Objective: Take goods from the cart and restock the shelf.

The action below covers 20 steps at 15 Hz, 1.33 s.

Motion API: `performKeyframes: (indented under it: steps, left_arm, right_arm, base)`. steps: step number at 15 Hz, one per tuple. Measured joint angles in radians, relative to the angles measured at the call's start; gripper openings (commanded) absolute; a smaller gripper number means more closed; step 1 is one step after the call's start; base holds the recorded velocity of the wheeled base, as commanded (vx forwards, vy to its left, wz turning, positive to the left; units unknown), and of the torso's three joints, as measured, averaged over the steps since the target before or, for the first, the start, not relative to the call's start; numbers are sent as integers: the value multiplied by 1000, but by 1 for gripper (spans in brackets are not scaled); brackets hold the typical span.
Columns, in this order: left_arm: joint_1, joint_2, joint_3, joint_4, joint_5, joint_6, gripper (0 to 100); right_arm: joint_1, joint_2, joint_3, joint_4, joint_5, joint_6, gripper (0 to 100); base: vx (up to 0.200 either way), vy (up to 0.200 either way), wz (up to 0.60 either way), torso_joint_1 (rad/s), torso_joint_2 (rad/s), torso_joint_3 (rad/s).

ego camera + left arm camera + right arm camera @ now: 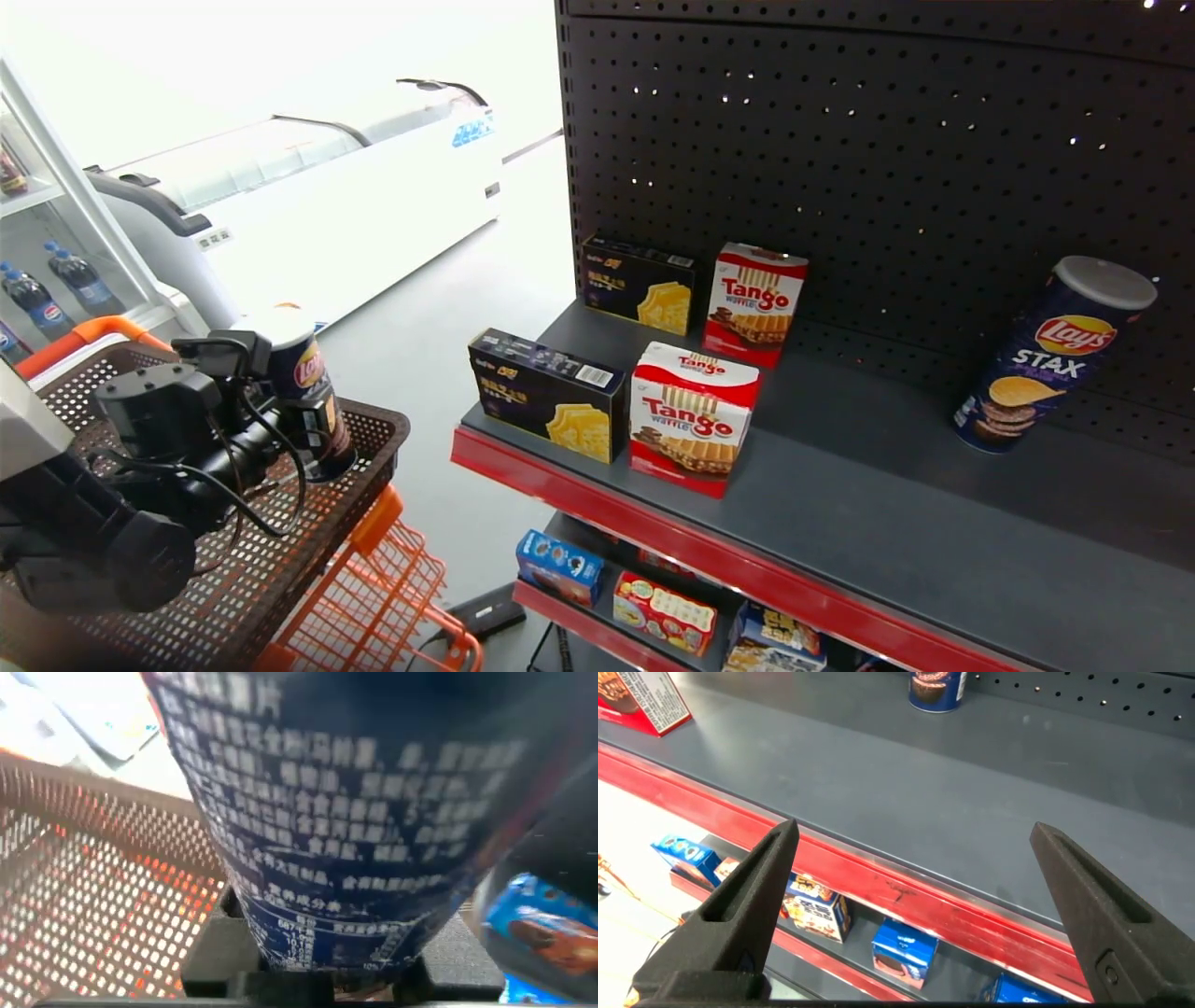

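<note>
Shelf (887,485) room is seen by the standing can (1046,359). 1 chip can (299,359), pinched by the left gripper (313,425) above the cart (359,509), should be stood upright there; the right gripper (915,831) is spread.

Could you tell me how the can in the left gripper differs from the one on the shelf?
The held can sits in the left gripper above the cart; the shelf can stands free on the shelf. The held can is near upright; the shelf can stands upright. Both are dark blue tubes.
</note>
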Motion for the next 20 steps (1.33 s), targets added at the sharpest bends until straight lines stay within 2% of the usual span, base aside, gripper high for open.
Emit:
performKeyframes:
  steps: [2, 6, 8, 11, 12, 13, 15, 17, 19, 20]
  left_arm:
    - [-1, -108, -12, 89, -36, 0, 0]
    - [-26, -295, -46, 196, -56, -11, 0]
    - [-52, -389, -76, 344, -58, -63, 0]
    - [-107, -518, -132, 471, -73, -88, 0]
    - [-130, -542, -135, 476, -103, -95, 0]
    - [-162, -558, -136, 475, -162, -104, 0]
    - [-228, -579, -139, 475, -212, -109, 0]
    - [-279, -588, -157, 476, -291, -112, 0]
    - [-292, -607, -164, 488, -427, -114, 0]
    - [-296, -618, -164, 496, -443, -115, 0]
  right_arm:
    - [0, 0, 0, 0, 0, 0, 100]
    - [0, 0, 0, 0, 0, 0, 100]
    - [0, 0, 0, 0, 1, 0, 100]
    - [0, 0, 0, 0, 1, 0, 100]
    - [0, 0, 0, 0, 0, 0, 100]
    - [0, 0, 0, 0, 0, 0, 100]
    - [0, 0, 0, 0, 0, 0, 100]
    - [0, 0, 0, 0, 0, 0, 100]
    - [0, 0, 0, 0, 0, 0, 100]
    - [0, 0, 0, 0, 0, 0, 100]
  base:
    - [0, 0, 0, 0, 0, 0]
    - [0, 0, 0, 0, 0, 0]
    - [0, 0, 0, 0, 0, 0]
    - [0, 0, 0, 0, 0, 0]
    - [0, 0, 0, 0, 0, 0]
    - [0, 0, 0, 0, 0, 0]
    - [0, 0, 0, 0, 0, 0]
    - [0, 0, 0, 0, 0, 0]
    - [0, 0, 0, 0, 0, 0]
    - [0, 0, 0, 0, 0, 0]
